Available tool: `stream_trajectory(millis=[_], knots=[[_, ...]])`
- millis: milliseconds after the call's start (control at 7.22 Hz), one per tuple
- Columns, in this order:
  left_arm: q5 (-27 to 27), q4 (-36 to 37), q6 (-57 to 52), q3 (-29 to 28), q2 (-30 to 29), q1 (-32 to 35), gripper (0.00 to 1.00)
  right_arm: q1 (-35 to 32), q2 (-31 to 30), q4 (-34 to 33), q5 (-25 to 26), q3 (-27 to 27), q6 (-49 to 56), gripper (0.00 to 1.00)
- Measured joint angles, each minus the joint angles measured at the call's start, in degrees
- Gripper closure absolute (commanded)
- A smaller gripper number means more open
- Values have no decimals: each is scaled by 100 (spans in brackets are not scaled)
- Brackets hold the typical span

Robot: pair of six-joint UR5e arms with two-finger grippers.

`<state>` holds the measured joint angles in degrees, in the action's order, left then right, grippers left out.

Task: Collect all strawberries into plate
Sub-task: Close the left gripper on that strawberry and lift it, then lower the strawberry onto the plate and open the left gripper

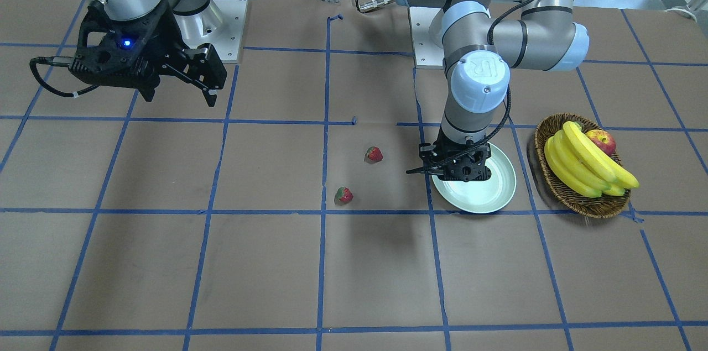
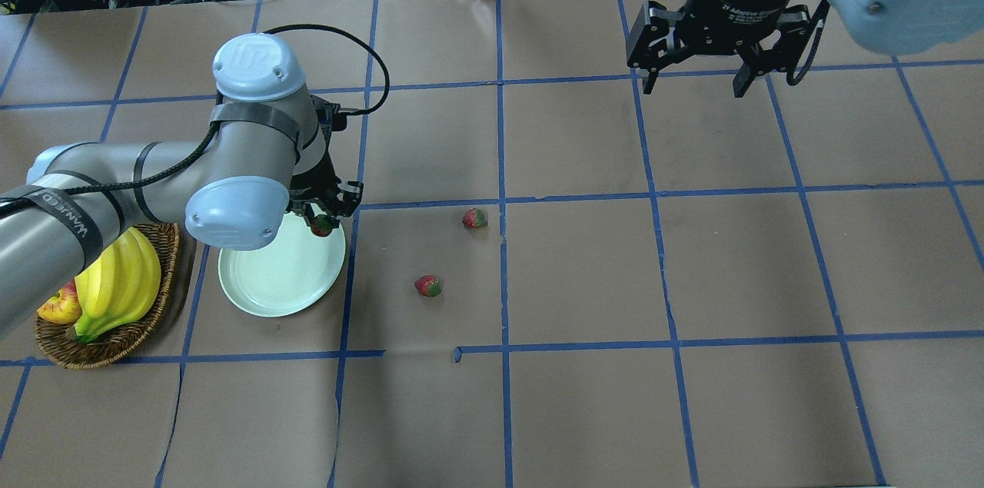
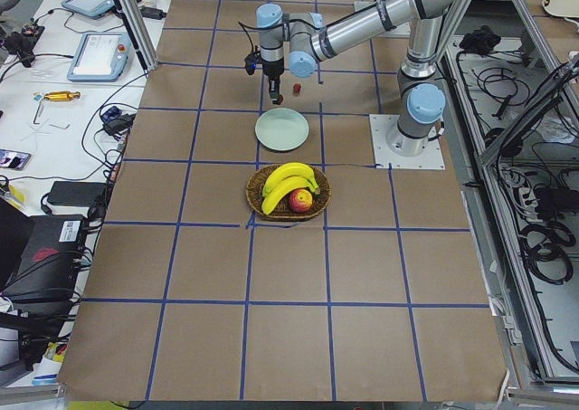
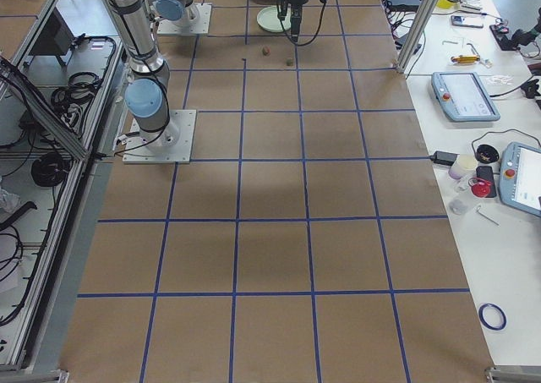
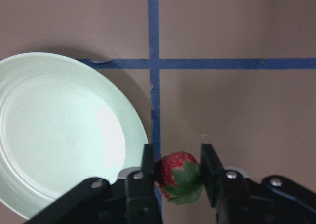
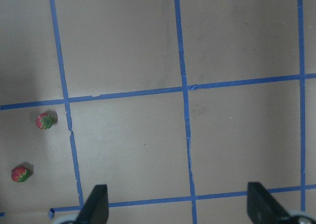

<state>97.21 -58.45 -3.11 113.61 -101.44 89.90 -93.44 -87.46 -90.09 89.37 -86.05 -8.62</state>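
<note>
My left gripper (image 5: 177,173) is shut on a small red strawberry (image 5: 177,176) with a green top, held just above the rim of the pale mint-green plate (image 5: 59,135). From overhead, that strawberry (image 2: 322,225) hangs over the plate's (image 2: 277,277) far right edge. Two more strawberries (image 2: 474,218) (image 2: 428,286) lie on the brown table to the plate's right. The right wrist view shows both of them (image 6: 45,120) (image 6: 20,173). My right gripper (image 2: 696,86) hovers open and empty, high over the far right of the table.
A brown wicker basket (image 2: 115,334) with bananas (image 2: 119,284) and a red-yellow apple (image 2: 60,306) stands close to the plate's left side, under my left arm. Blue tape lines grid the brown table. Cables and devices lie beyond the far edge.
</note>
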Motion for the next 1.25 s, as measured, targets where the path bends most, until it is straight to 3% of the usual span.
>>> stream_trajectory(millis=[139,277,416,693,1247], knots=[[-11,131,-275,129,-16,-236,52,0,1,1,18,1,2,0],[-15,250,-388,266,-62,-341,10,1,1,1,44,3,-3,0],[-21,351,-423,383,-100,-379,0,1,1,1,56,2,-7,0],[-43,472,-252,433,-106,-309,0,1,1,1,62,2,-8,0],[-429,514,1942,-64,-322,1256,9,1,1,1,63,9,-14,0]])
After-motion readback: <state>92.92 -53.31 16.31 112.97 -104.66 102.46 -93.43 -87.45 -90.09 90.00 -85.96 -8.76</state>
